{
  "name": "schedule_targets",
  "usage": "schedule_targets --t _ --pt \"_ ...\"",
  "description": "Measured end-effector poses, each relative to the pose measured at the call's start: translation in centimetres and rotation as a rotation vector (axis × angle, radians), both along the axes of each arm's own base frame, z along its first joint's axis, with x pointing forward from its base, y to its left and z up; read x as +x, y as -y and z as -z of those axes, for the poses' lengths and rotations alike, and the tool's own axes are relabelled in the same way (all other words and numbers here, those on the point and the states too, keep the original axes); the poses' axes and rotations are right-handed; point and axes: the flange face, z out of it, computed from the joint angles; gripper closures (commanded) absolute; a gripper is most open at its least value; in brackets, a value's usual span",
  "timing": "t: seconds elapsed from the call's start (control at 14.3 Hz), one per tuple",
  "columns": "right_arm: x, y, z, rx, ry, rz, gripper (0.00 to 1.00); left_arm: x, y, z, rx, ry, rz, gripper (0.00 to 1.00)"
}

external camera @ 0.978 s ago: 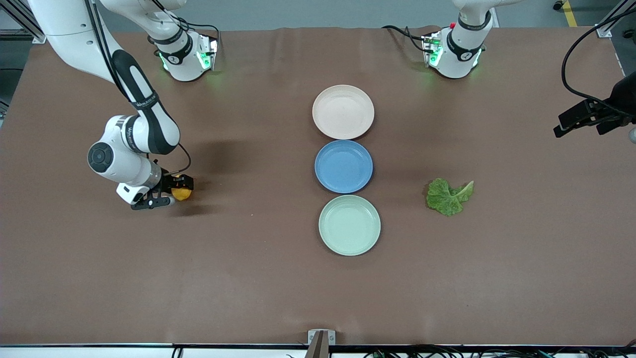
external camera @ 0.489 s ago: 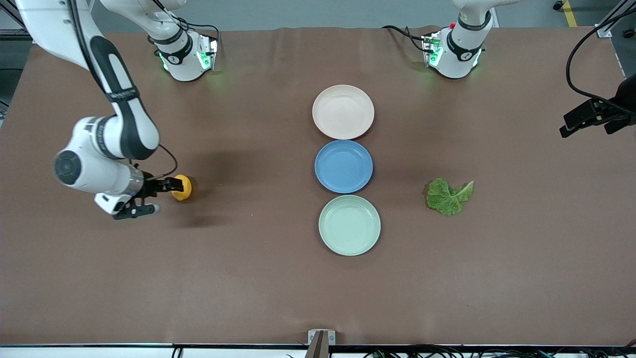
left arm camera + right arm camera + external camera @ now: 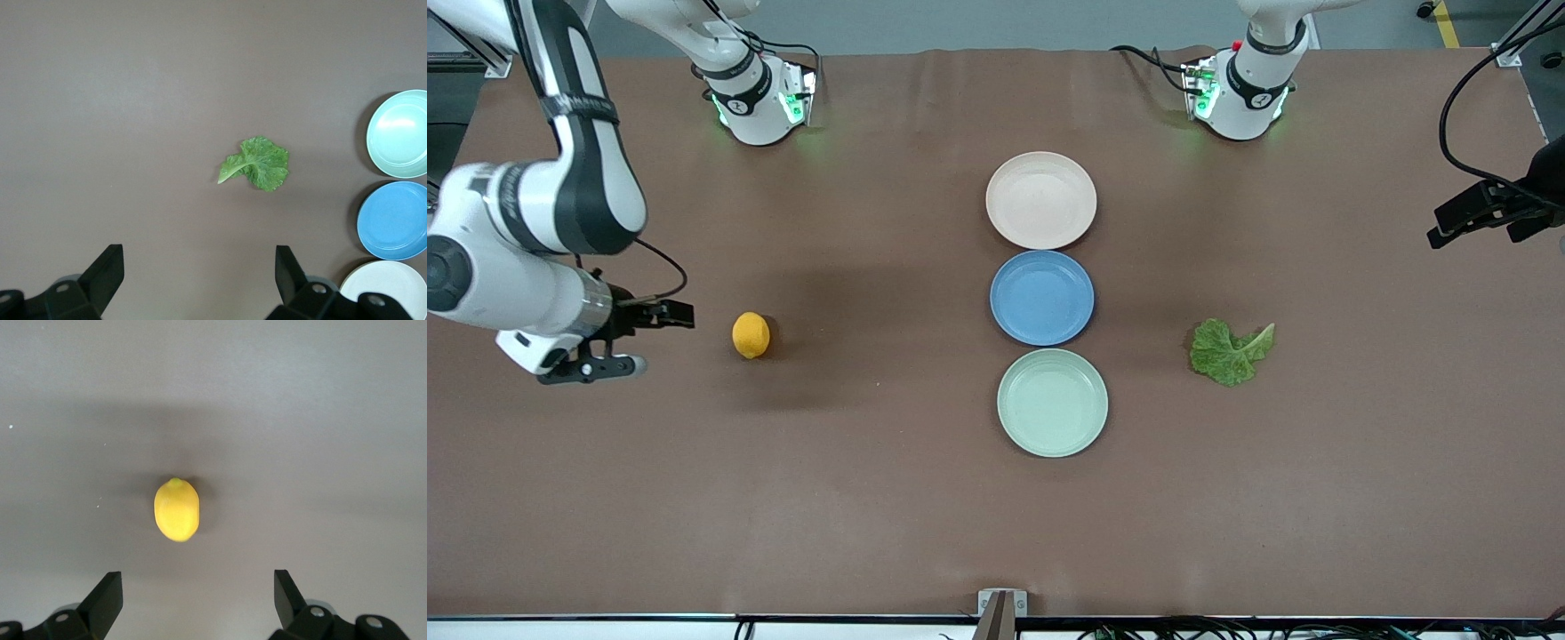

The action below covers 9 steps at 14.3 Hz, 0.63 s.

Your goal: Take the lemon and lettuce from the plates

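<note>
The lemon (image 3: 751, 335) lies on the brown table toward the right arm's end, off any plate; it also shows in the right wrist view (image 3: 177, 509). My right gripper (image 3: 656, 339) is open and empty, apart from the lemon, toward the table's end (image 3: 198, 581). The lettuce (image 3: 1230, 352) lies flat on the table toward the left arm's end (image 3: 257, 163). My left gripper (image 3: 1472, 233) is open and empty, high over the table's end (image 3: 198, 260). The beige-pink plate (image 3: 1041, 200) and the mint green plate (image 3: 1052, 403) are both empty.
A blue plate (image 3: 1041, 297) sits between the two other plates, empty. The three plates form a row down the table's middle and show at the edge of the left wrist view (image 3: 393, 220). A small bracket (image 3: 1001, 603) sits at the table's near edge.
My right gripper has let go of the lemon and drawn back from it toward the right arm's end of the table. The lemon stays where it was. The left gripper has barely moved.
</note>
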Motion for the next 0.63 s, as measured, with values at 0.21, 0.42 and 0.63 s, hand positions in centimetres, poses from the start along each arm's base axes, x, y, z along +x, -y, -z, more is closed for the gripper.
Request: schedule_targets --t 0.21,0.42,0.63 --pt "-1.0 1.5 -4.7 -0.001 -0.02 0.025 0.0 0.1 0.6 -0.1 0.0 0.003 0.01 0.0" --pt "-0.9 1.9 -10.4 -0.005 -0.008 0.038 0.0 0.1 1.1 -0.3 0.0 0.006 0.019 0.0" --pt "-0.3 2.6 -14.2 -0.014 0.028 0.058 0.0 0.1 1.1 -0.6 0.0 0.012 0.018 0.0"
